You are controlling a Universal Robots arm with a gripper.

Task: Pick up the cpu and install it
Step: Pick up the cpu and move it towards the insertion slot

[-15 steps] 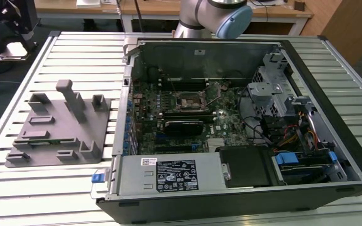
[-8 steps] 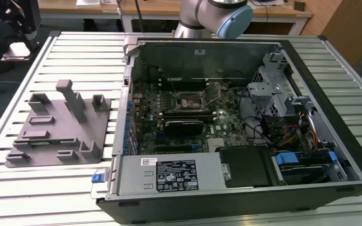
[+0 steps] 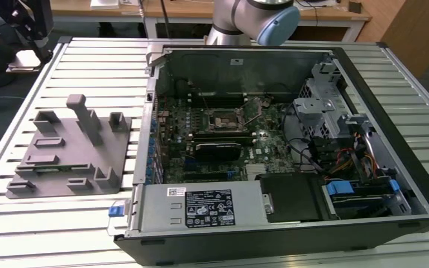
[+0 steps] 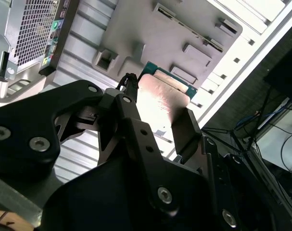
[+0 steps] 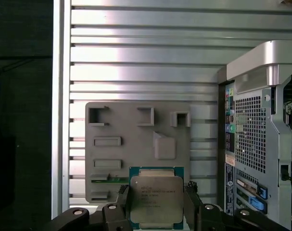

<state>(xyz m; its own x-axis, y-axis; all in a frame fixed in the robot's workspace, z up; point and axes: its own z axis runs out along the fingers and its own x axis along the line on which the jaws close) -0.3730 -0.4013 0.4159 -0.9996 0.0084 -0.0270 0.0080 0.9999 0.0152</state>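
The cpu (image 5: 157,202), a flat square chip with a brushed silver lid and a thin green rim, is clamped at two opposite edges by the black angular fingers (image 5: 192,195) of the gripper (image 5: 158,197). It is held clear of the matte grey moulded fixture plate (image 5: 136,144), lid toward the first wrist camera. Beside the plate, on the ribbed aluminium table (image 5: 136,48), lies the open computer case (image 3: 274,139). The arm's (image 3: 252,19) grey, blue-capped joint is well apart from the plate.

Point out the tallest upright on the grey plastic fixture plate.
The narrow grey post on the fixture plate; it rises well above the squat blocks around it.
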